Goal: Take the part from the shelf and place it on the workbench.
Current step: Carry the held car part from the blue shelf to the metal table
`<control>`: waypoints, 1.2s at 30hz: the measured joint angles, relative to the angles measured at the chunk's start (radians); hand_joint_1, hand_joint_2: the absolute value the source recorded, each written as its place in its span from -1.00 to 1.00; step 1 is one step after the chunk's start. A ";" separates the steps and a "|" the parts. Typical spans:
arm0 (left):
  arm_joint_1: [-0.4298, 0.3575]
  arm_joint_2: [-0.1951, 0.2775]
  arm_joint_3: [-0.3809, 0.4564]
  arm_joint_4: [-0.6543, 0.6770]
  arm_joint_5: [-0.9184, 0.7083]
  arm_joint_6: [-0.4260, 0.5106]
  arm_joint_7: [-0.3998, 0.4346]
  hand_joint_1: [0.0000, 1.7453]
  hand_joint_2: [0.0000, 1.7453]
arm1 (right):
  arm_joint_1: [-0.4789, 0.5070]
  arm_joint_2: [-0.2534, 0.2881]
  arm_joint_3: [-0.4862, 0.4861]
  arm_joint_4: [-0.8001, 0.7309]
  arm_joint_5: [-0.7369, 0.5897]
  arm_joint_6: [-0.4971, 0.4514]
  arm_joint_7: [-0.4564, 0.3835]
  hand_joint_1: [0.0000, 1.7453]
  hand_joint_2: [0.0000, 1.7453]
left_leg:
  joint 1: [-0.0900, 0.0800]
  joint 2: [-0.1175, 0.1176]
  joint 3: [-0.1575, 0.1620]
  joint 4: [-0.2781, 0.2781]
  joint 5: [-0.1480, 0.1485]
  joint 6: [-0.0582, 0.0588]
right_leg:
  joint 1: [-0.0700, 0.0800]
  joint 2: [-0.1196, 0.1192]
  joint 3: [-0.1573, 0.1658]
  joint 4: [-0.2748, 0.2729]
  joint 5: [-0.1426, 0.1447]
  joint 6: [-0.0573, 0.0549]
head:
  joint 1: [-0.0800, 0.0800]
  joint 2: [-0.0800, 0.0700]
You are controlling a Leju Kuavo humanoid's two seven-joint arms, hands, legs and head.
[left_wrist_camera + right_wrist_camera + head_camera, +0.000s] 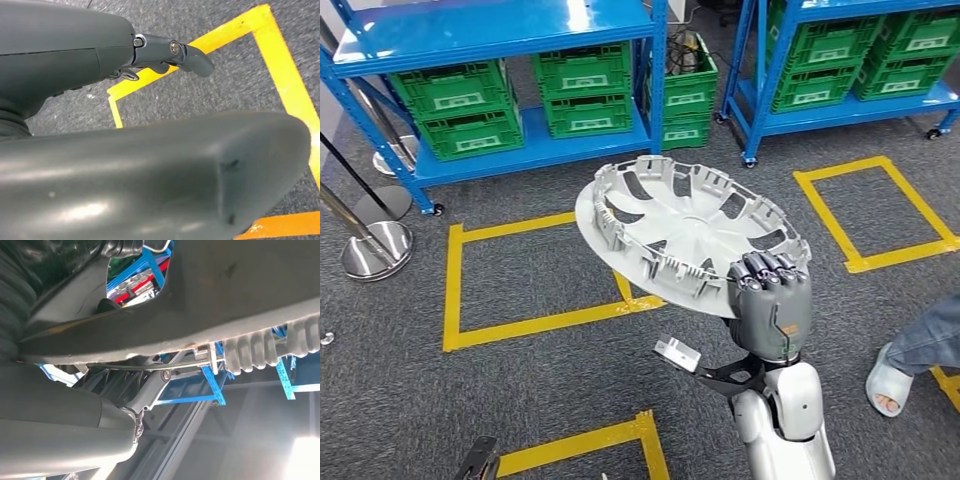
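Note:
The part is a silver wheel cover (690, 235) with ribbed clips around its rim. It is held up, slightly tilted, over the grey carpet in the head view. My right hand (770, 305) grips its near right edge, fingers curled over the rim. In the right wrist view the cover's dark underside (234, 285) spans the frame above my right hand (56, 430). My left hand (113, 150) hangs over the carpet holding nothing, one dark finger (181, 52) stretched out apart from the thick thumb.
Blue shelves (539, 145) with green crates (463, 105) stand ahead, a second rack (848, 110) at the right. Yellow tape squares (456, 290) mark the carpet. Chrome stanchion bases (376, 248) stand at the left. A person's foot in a slipper (890, 380) is at the right.

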 joint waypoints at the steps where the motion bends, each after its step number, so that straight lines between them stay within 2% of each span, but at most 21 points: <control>1: -0.001 0.000 -0.001 0.000 0.000 0.000 0.000 -1.00 -1.00 | 0.000 0.000 -0.002 0.000 -0.001 0.000 -0.001 1.00 1.00 | 0.001 0.012 0.001 -0.006 0.004 0.006 | 0.001 -0.020 -0.012 0.018 -0.014 0.004 | 0.002 0.000; 3: -0.002 0.000 -0.002 0.000 0.002 0.000 0.000 -1.00 -1.00 | 0.000 0.000 -0.006 0.000 -0.002 0.000 -0.004 1.00 1.00 | 0.002 0.037 0.001 -0.013 0.008 0.015 | 0.002 -0.076 -0.058 0.113 -0.071 0.012 | 0.005 0.000; 5: 0.000 0.002 -0.003 0.000 0.003 0.000 0.000 -1.00 -1.00 | 0.001 0.000 -0.008 0.000 -0.002 0.000 -0.006 1.00 1.00 | 0.001 0.064 0.000 -0.012 0.008 0.017 | 0.000 -0.099 -0.113 0.237 -0.124 0.020 | 0.007 0.000; 6: 0.001 0.002 -0.003 0.000 0.004 0.000 0.000 -1.00 -1.00 | 0.001 0.000 -0.010 0.000 -0.003 0.000 -0.006 1.00 1.00 | 0.001 0.078 -0.001 -0.012 0.008 0.017 | -0.002 -0.103 -0.125 0.266 -0.129 0.024 | 0.007 0.000; 7: 0.000 0.002 -0.003 0.000 0.004 -0.001 0.000 -1.00 -1.00 | 0.002 0.000 -0.012 0.000 -0.004 0.000 -0.006 1.00 1.00 | 0.001 0.091 -0.001 -0.012 0.008 0.017 | -0.003 -0.107 -0.118 0.257 -0.115 0.026 | 0.007 0.000; 9: -0.001 0.000 -0.004 0.000 0.005 -0.001 0.000 -1.00 -1.00 | 0.002 0.000 -0.015 0.000 -0.005 0.000 -0.006 1.00 1.00 | 0.001 0.114 0.000 -0.010 0.006 0.013 | -0.003 -0.131 -0.051 0.141 -0.056 0.027 | 0.008 0.000; 11: -0.001 -0.001 -0.004 0.000 0.005 -0.001 0.000 -1.00 -1.00 | 0.002 0.000 -0.016 0.000 -0.005 0.000 -0.006 1.00 1.00 | -0.004 0.134 0.000 -0.005 0.001 0.004 | 0.004 -0.172 0.016 0.024 -0.022 0.019 | 0.007 0.000; 12: -0.001 0.000 -0.004 0.000 0.006 -0.001 0.000 -1.00 -1.00 | 0.002 0.000 -0.016 0.000 -0.005 0.000 -0.006 1.00 1.00 | -0.007 0.143 0.001 -0.003 0.000 -0.001 | 0.008 -0.182 0.030 -0.002 -0.019 0.014 | 0.007 0.000; 14: -0.002 -0.001 -0.005 0.000 0.006 -0.001 0.000 -1.00 -1.00 | 0.002 0.000 -0.016 0.000 -0.006 0.000 -0.006 1.00 1.00 | -0.009 0.164 0.002 -0.001 -0.001 -0.010 | 0.010 -0.165 0.028 -0.007 -0.017 0.000 | 0.006 0.000; 15: -0.004 -0.001 -0.005 0.000 0.006 -0.001 0.000 -1.00 -1.00 | 0.002 0.001 -0.017 0.000 -0.006 0.000 -0.006 1.00 1.00 | -0.007 0.164 0.002 0.003 -0.006 -0.015 | 0.008 -0.154 0.027 -0.009 -0.014 -0.007 | 0.006 0.000; 17: -0.007 -0.001 -0.005 0.000 0.006 -0.001 0.000 -1.00 -1.00 | 0.002 0.001 -0.017 0.000 -0.006 0.000 -0.005 1.00 1.00 | -0.002 0.125 -0.014 0.050 -0.043 -0.026 | 0.004 -0.132 0.026 -0.012 -0.008 -0.020 | 0.003 0.000; 19: -0.003 -0.001 -0.005 0.000 0.006 -0.001 0.000 -1.00 -1.00 | 0.002 0.001 -0.016 0.000 -0.008 0.000 -0.005 1.00 1.00 | 0.002 0.074 -0.065 0.173 -0.110 -0.032 | 0.002 -0.109 0.025 -0.013 -0.004 -0.028 | -0.002 0.000; 21: 0.001 -0.001 -0.006 0.000 0.007 -0.001 0.001 -1.00 -1.00 | 0.002 0.002 -0.016 0.000 -0.010 0.000 -0.005 1.00 1.00 | 0.002 0.060 -0.112 0.280 -0.146 -0.033 | 0.003 -0.080 0.024 -0.013 -0.002 -0.030 | -0.003 0.000; 22: 0.001 -0.002 -0.006 0.000 0.007 -0.001 0.002 -1.00 -1.00 | 0.002 0.002 -0.016 0.000 -0.010 0.000 -0.005 1.00 1.00 | 0.002 0.058 -0.115 0.286 -0.136 -0.032 | 0.004 -0.065 0.024 -0.012 -0.002 -0.030 | -0.003 0.000; 24: -0.001 -0.001 -0.006 0.000 0.007 -0.001 0.003 -1.00 -1.00 | 0.002 0.002 -0.017 0.000 -0.011 0.000 -0.005 1.00 1.00 | 0.004 0.040 -0.072 0.190 -0.069 -0.028 | 0.003 -0.037 0.024 -0.009 -0.001 -0.029 | -0.003 0.000; 26: -0.002 0.001 -0.008 0.000 0.008 -0.001 0.003 -1.00 -1.00 | 0.002 0.002 -0.017 0.000 -0.010 0.000 -0.005 1.00 1.00 | 0.008 -0.008 -0.016 0.066 -0.019 -0.023 | 0.003 -0.010 0.020 -0.003 0.000 -0.022 | -0.003 0.000; 28: -0.003 0.001 -0.012 0.000 0.008 -0.001 0.004 -1.00 -1.00 | 0.003 0.002 -0.018 -0.002 -0.008 0.000 -0.004 1.00 1.00 | 0.008 -0.032 0.004 0.015 -0.015 -0.019 | 0.000 0.012 0.007 0.000 0.004 -0.010 | -0.003 0.000; 30: -0.005 0.000 -0.016 0.000 0.008 -0.001 0.006 -1.00 -1.00 | 0.003 0.002 -0.021 -0.005 -0.006 0.000 -0.004 1.00 1.00 | 0.007 -0.013 0.005 0.006 -0.013 -0.010 | -0.005 0.026 -0.005 -0.001 0.009 0.003 | -0.003 0.000; 32: -0.010 -0.001 -0.020 0.000 0.008 -0.001 0.008 -1.00 -1.00 | 0.004 0.002 -0.025 -0.010 -0.004 0.000 -0.005 1.00 1.00 | 0.009 0.013 0.006 -0.004 -0.005 0.003 | -0.002 -0.014 -0.027 0.031 -0.016 0.011 | 0.002 0.000; 34: -0.011 0.000 -0.021 0.000 0.009 -0.001 0.011 -1.00 -1.00 | 0.005 0.002 -0.028 -0.014 -0.003 0.000 -0.006 1.00 1.00 | 0.008 0.040 0.006 -0.009 -0.002 0.010 | 0.001 -0.077 -0.077 0.137 -0.075 0.015 | 0.008 0.000; 36: -0.009 0.000 -0.022 0.000 0.010 -0.002 0.016 -1.00 -1.00 | 0.006 0.002 -0.030 -0.015 0.000 0.000 -0.007 1.00 1.00 | 0.006 0.071 0.006 -0.008 -0.004 0.012 | -0.001 -0.100 -0.128 0.252 -0.117 0.020 | 0.009 0.000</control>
